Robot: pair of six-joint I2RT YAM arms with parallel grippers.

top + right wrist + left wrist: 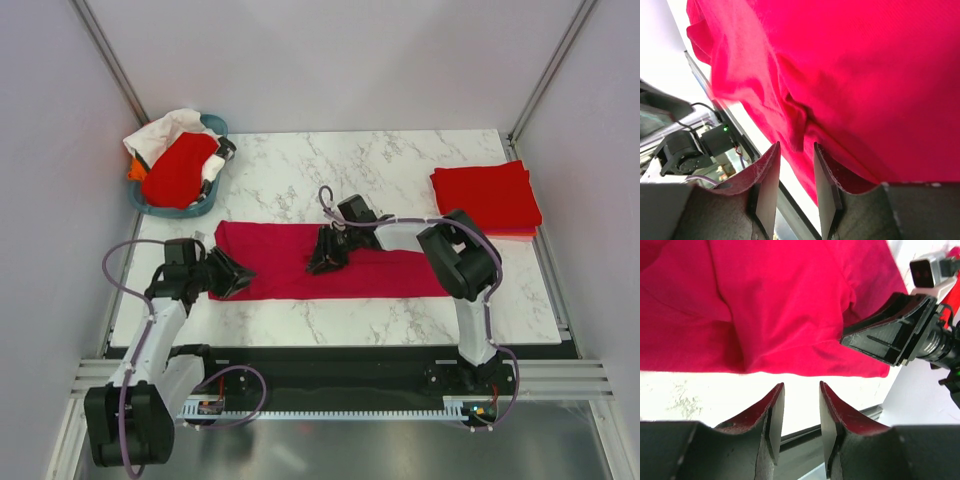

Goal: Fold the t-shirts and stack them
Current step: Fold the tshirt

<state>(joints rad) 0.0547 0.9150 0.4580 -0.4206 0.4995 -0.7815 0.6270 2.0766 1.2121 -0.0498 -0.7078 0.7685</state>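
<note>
A crimson-pink t-shirt [370, 262] lies as a long folded strip across the marble table. My left gripper [235, 275] is at the strip's left end. In the left wrist view it [801, 385] is open and empty over bare table, just off the shirt's edge [790, 310]. My right gripper [325, 255] rests on the middle of the strip. In the right wrist view it [796, 145] is open, with a wrinkle of the shirt [850, 70] at its fingertips. Folded bright red t-shirts [485, 198] are stacked at the back right.
A teal basket [205, 205] at the back left holds another red shirt [180, 168] and white cloth. The right gripper also shows in the left wrist view [890, 335]. The table's near edge runs just below the strip.
</note>
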